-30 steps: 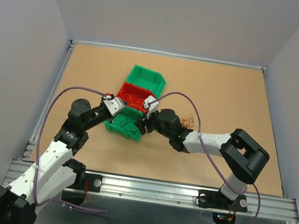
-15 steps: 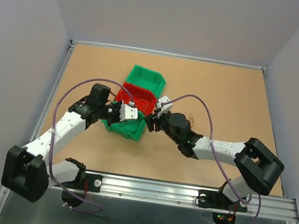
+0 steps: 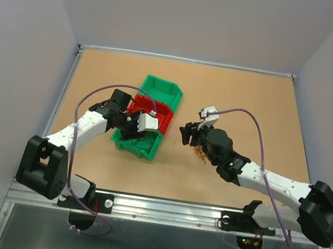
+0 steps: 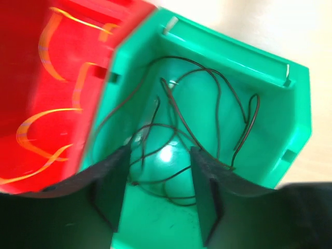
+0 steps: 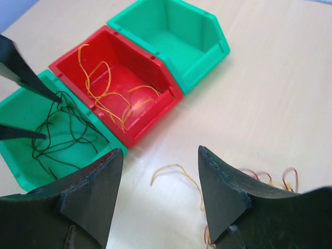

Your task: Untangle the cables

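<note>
Red bin (image 5: 155, 116) between green bins (image 5: 207, 67), tan tabletop (image 3: 251, 99)

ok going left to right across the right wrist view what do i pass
green bin with dark wires, red bin with orange-yellow wires, empty green bin, loose red wires on the table

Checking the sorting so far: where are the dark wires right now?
The dark wires lie coiled in the near green bin, next to the red bin, seen in the left wrist view directly below the open left gripper.
</note>
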Controlling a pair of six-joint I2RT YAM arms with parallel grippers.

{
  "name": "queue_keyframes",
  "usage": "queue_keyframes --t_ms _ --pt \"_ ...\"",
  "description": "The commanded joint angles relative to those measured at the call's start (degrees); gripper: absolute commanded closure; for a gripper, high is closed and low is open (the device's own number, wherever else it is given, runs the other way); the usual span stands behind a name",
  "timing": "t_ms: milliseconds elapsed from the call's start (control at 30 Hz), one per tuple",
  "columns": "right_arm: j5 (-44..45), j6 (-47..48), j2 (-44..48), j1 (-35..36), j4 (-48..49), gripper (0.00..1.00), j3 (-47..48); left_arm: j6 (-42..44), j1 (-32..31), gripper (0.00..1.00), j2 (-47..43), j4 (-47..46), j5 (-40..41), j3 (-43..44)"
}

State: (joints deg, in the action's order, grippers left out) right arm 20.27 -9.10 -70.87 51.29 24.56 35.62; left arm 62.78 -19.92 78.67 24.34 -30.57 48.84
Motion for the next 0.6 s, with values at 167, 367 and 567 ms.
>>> queue_keyframes --t_ms 167,367,567 --pt "10.8 -7.4 11.4 -0.3 -16.6 0.35 -1.2 -3.0 -1.5 0.36 -7.7 3.6 -2.4 8.6" --pt "11.6 -9.3 14.2 -0.2 -21.7 0.42 -1.6 -10.8 -9.1 0.31 -8.2 -3.7 -0.7 8.6" --pt "17.2 -12.2 15.8 -0.2 -26.1 0.39 -0.8 -22.0 -20.9 0.25 -6.0 -24.1 1.0 5.7"
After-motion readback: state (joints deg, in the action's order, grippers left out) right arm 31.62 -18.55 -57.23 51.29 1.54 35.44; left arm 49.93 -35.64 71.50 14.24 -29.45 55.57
